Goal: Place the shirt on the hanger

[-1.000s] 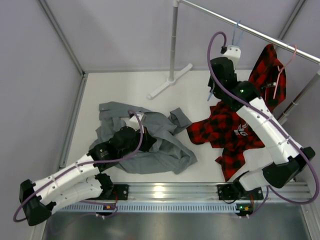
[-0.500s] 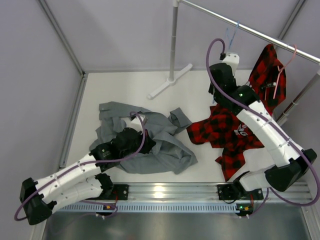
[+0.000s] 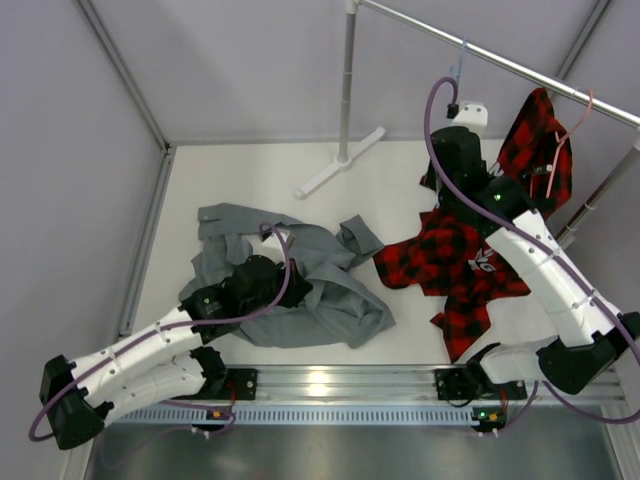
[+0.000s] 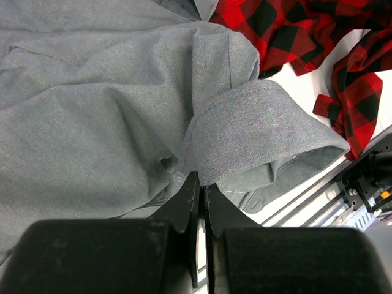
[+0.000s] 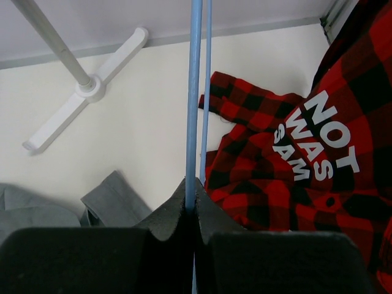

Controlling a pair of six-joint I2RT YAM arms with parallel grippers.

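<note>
The grey-green shirt (image 3: pixel 325 295) lies crumpled on the white table at the left; it fills the left wrist view (image 4: pixel 122 92). My left gripper (image 3: pixel 275 285) holds part of it up, its jaws closed at a folded edge beside a button (image 4: pixel 200 180). My right gripper (image 3: pixel 458 100) is raised at the back right, shut on the light-blue wire hanger (image 5: pixel 195 92). The hanger's hook (image 3: pixel 458 58) reaches up to the metal rail (image 3: pixel 520 68).
A red-and-black plaid shirt (image 3: pixel 455 260) with white lettering (image 5: pixel 312 141) hangs from a pink hanger (image 3: pixel 570 125) on the rail and drapes onto the table at the right. The rack's pole and white cross foot (image 3: pixel 340 160) stand at the back.
My right gripper has closed on the blue hanger. The left arm and the grey shirt have not moved.
</note>
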